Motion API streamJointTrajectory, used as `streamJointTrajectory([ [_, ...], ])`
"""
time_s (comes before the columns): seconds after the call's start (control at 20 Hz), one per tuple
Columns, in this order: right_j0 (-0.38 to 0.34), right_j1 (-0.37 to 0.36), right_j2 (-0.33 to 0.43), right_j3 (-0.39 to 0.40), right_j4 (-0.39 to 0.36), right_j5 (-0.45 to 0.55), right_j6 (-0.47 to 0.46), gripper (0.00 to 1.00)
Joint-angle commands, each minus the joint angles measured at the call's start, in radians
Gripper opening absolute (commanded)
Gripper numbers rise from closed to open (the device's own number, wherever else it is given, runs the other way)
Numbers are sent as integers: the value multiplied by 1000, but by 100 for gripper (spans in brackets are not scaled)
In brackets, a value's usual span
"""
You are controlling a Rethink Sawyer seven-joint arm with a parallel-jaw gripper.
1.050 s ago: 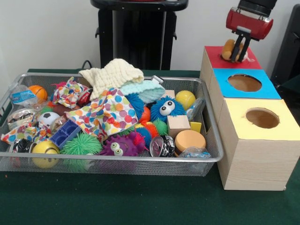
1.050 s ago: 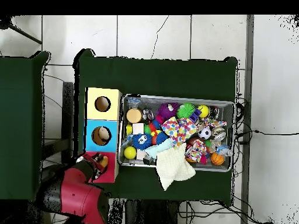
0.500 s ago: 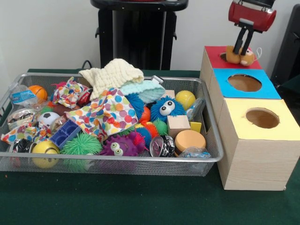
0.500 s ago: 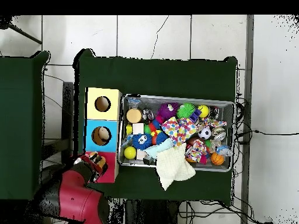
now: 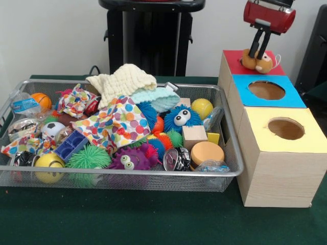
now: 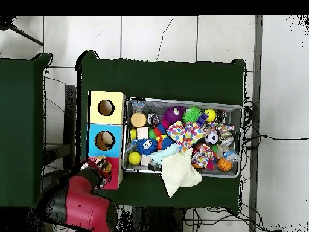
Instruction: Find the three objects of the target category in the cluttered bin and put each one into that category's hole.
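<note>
Upper right of the front view: the gripper [image 5: 260, 52] is hanging over the red-topped box [image 5: 236, 63], w/ a small tan plush toy [image 5: 257, 61] right at its tips. The toy is lying on the red top, seemingly over or beside that box's hole, not dropped thru. The dark fingers [image 5: 264, 43] are running down onto the toy, but I can't tell whether they're pinching it or standing slack around it.

In the overhead view the same bit is sitting lower left: gripper [image 6: 99, 167] over the red box [image 6: 113, 179], toy too small to judge there.

To do this step well, I'd say: centre the toy squarely on the opening before letting go, since a soft thing lying partly on the rim will likely snag. Lift straight up after, so the tips aren't dragging it off. Might need a nudge down.

The blue-topped box [image 5: 265, 102] and yellow-topped box [image 5: 286, 148] are standing nearer in the row, holes open. The wire bin [image 5: 127, 176] at left is full of toys & cloths.

Writing: none readable. A packet at the bin's upper left has a blue label [image 5: 23, 105], text too small.
</note>
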Motion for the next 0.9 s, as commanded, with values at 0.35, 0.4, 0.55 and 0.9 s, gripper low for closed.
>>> streamJointTrajectory([
  [0.35,-44,-14,117,76,-43,-3,132,0],
  [0.4,-48,-14,121,82,-43,-12,132,0],
  [0.55,-51,-14,127,90,-42,-24,134,0],
  [0.9,-39,-16,120,92,-40,-17,139,0],
])
